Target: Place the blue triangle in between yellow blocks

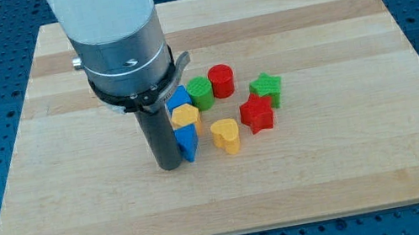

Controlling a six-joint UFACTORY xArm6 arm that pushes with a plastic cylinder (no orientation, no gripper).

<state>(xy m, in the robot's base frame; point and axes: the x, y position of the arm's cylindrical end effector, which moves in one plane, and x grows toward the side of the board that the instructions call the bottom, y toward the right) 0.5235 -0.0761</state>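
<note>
My tip (171,166) rests on the board, touching the left side of the blue triangle (188,142). Just above the triangle sits a yellow block (185,116). A yellow heart-shaped block (227,136) lies to the triangle's right, a small gap away. Another blue block (177,99) sits above the upper yellow block, partly hidden by the arm. The arm's white and grey body (115,39) covers the board's upper left middle.
A green block (201,91) and a red cylinder (222,80) sit above the group. A red star-like block (257,114) and a green star-like block (267,87) lie to the right. The wooden board (352,153) has edges all round.
</note>
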